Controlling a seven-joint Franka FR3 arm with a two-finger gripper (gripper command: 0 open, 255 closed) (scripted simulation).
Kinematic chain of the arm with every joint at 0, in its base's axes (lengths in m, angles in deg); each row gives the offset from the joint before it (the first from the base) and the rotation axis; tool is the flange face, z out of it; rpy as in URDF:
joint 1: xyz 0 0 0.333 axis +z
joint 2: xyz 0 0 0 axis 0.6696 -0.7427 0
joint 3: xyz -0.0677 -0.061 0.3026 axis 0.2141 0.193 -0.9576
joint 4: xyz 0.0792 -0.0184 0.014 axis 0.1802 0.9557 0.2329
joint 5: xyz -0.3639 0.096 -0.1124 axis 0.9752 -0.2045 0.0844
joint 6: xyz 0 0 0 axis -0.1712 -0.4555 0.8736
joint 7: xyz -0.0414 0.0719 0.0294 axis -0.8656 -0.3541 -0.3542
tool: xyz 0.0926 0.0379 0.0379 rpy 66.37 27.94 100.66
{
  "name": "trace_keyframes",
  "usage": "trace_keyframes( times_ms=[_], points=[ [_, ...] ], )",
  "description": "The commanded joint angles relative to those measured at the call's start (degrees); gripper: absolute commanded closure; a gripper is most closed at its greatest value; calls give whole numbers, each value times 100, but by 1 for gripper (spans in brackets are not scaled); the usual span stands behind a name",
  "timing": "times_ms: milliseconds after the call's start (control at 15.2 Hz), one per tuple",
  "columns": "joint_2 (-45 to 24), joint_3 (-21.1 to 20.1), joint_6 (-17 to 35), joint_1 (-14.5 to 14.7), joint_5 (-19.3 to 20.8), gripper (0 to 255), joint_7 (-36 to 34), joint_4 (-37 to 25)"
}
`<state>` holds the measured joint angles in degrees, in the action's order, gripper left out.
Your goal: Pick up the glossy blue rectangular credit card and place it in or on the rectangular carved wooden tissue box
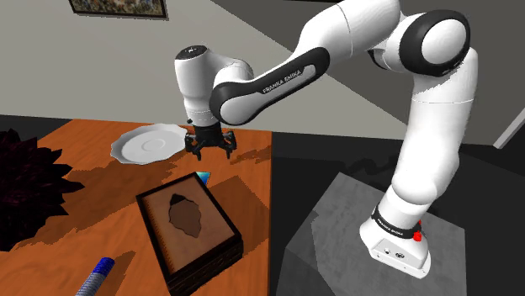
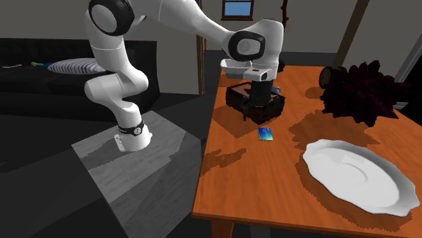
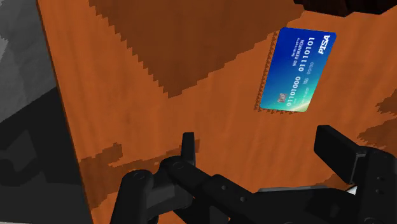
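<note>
The blue credit card (image 3: 298, 69) lies flat on the orange wooden table (image 3: 159, 95), ahead of my open gripper (image 3: 262, 149) and closer to the right finger (image 3: 337, 149) than to the left one. Nothing sits between the fingers. In the shoulder view the gripper (image 1: 210, 151) hangs above the table, just behind the card (image 1: 203, 176), which lies at the far corner of the dark wooden tissue box (image 1: 189, 227). In the second exterior view the card (image 2: 266, 133) lies in front of the gripper (image 2: 261, 116), with the tissue box (image 2: 237, 94) behind it.
A white plate (image 1: 150, 145) rests on the table beside the gripper, also the big plate (image 2: 358, 176). A dark spiky plant (image 1: 25, 185) stands at the shoulder view's left. A blue pen (image 1: 97, 276) lies near the box. The table edge (image 1: 273, 210) runs close by the box.
</note>
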<state>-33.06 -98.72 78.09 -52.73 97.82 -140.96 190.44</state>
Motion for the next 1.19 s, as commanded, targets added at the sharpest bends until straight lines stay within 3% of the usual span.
trace_keyframes(
  times_ms=[0,198,726,1122],
  points=[
    [-579,171,-124,299,325,0,-532,-500],
    [-1349,473,-310,736,623,0,-1075,-1309],
    [-1574,619,124,750,818,0,-1194,-1059],
    [-1574,619,124,750,818,0,-1194,-1059]
  ],
)
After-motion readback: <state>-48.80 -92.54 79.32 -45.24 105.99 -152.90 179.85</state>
